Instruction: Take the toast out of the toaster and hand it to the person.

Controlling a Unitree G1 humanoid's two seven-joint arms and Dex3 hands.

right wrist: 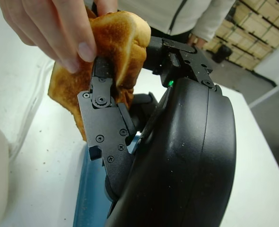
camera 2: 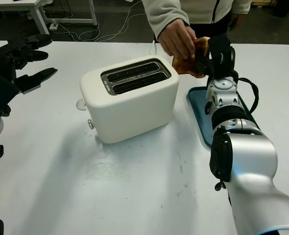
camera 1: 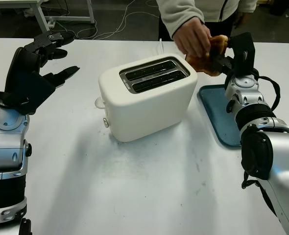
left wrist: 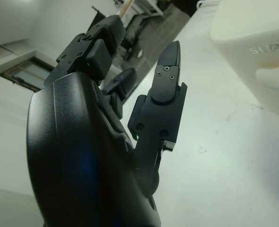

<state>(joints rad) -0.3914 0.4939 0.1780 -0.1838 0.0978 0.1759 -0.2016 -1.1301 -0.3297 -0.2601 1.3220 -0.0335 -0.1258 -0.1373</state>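
Right robot hand (camera 1: 222, 58) clamps toast (right wrist: 112, 56) at 1 o'clock of the toaster (camera 1: 147, 95); person's hand (camera 1: 193, 38) grips it too. Blue tray (camera 1: 218, 113) at 3 o'clock on table (camera 1: 134, 186). Left robot hand (camera 1: 46, 56) open, at 9 o'clock.

My head stereo pair looks forward and down over the bench (camera 1: 134, 186) from slightly offset spots; both eyes share the toaster (camera 1: 147, 95) and the tray (camera 1: 218, 115). My left wrist camera sits tight against the left robot hand (left wrist: 130, 118), facing the toaster's side. My right wrist camera sits close behind the right robot hand (right wrist: 116, 118), facing the toast (right wrist: 118, 42).
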